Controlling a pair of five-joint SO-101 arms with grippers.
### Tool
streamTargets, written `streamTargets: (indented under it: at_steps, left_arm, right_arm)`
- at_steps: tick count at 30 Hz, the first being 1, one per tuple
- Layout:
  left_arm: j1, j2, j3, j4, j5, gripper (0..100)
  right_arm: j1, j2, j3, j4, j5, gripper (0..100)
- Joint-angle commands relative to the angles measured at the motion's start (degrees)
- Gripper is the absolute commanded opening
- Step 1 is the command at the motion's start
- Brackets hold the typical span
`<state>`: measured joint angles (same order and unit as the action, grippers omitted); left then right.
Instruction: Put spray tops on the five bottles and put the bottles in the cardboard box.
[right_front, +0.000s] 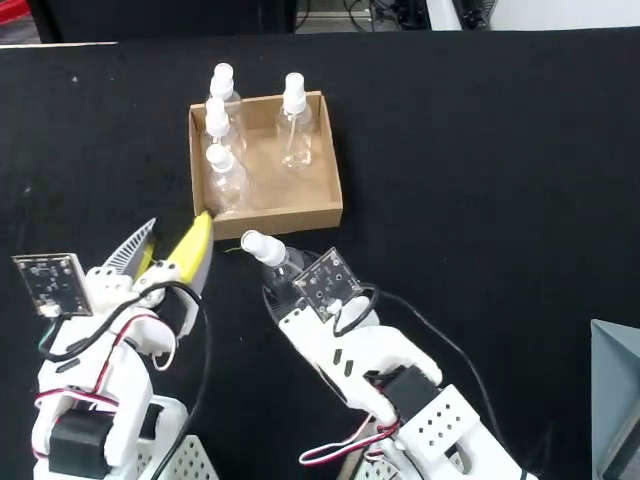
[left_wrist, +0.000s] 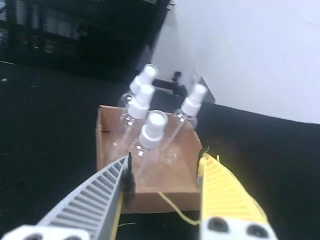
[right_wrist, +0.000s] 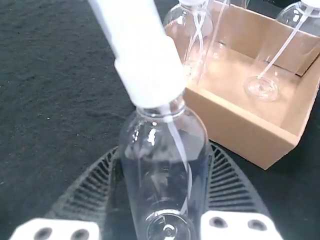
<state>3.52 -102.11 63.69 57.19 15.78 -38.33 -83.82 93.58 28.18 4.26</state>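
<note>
Cardboard box (right_front: 290, 195): open on top, sitting on the black desk (right_front: 480, 150) just ahead of both arms.
Row of three bottles (right_front: 218, 128): clear, upright inside the box, lined up along one side wall.
Single bottle (right_front: 295, 125): upright inside the box too, near the far corner on the opposite side from the row.
Spray tops: a white one sits on each of the four bottles in the box.
Fifth bottle (right_front: 272, 258): outside the box, just beside its near wall and tilted, with its white top already on and pointing toward the box.
Right jaws: pinching the fifth bottle around its clear body, one on each side.
Left jaws: partly open with nothing between them, the yellow tip right at the box's near corner; whether it touches the cardboard I cannot tell.
Done so far: all five bottles seem to carry their tops, and four of them are boxed.
Still to do: only the fifth bottle, by my reading. It needs lifting over the near wall and setting upright on the bare patch of box floor beside the single bottle.
</note>
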Motion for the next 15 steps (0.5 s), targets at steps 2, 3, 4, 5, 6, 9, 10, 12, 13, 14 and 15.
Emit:
streamTargets:
  at_steps: [2, 3, 4, 5, 6, 9, 10, 12, 13, 14, 15]
  left_arm:
    - [-4.44, -0.35, -0.31, -0.35, 3.52, 20]
    - [-5.41, -0.35, -0.31, -0.44, 3.69, 20]
    - [-6.11, -0.35, -0.22, -0.44, 3.69, 20]
    - [-6.46, -0.35, -0.22, -0.44, 3.69, 20]
    - [-6.55, -0.35, -0.13, -0.44, 3.69, 20]
    - [-6.37, -0.35, 0.04, -0.35, 3.69, 20]
    - [-6.37, -0.35, 0.66, -0.44, 3.69, 20]
    - [-6.37, -0.35, 1.45, -1.23, 3.69, 20]
    - [-6.64, -0.35, 1.98, -2.02, 3.69, 20]
    - [-6.81, -0.35, 2.77, -2.81, 3.69, 20]
    - [-6.81, -0.35, 3.56, -3.87, 3.69, 20]
  right_arm:
    - [1.67, -1.27, -1.19, -1.76, -0.44, 14.9]
    - [1.58, -1.27, -1.54, -1.85, -0.44, 14.9]
    - [1.49, -1.27, -1.98, -1.85, -0.44, 14.9]
    - [1.49, -1.27, -2.42, -1.85, -0.44, 14.9]
    - [1.49, -1.27, -2.86, -1.85, -0.53, 14.9]
    - [1.23, -1.27, -3.82, -1.85, -2.73, 14.9]
    - [1.23, -1.27, -4.0, -1.85, -3.43, 14.9]
    - [1.23, -1.27, -4.26, -1.85, -4.04, 14.9]
    - [1.14, -1.27, -4.26, -1.85, -4.04, 14.9]
    - [1.14, -1.27, -4.35, -1.85, -4.04, 14.9]
    - [1.14, -1.27, -4.35, -1.85, -4.04, 14.9]
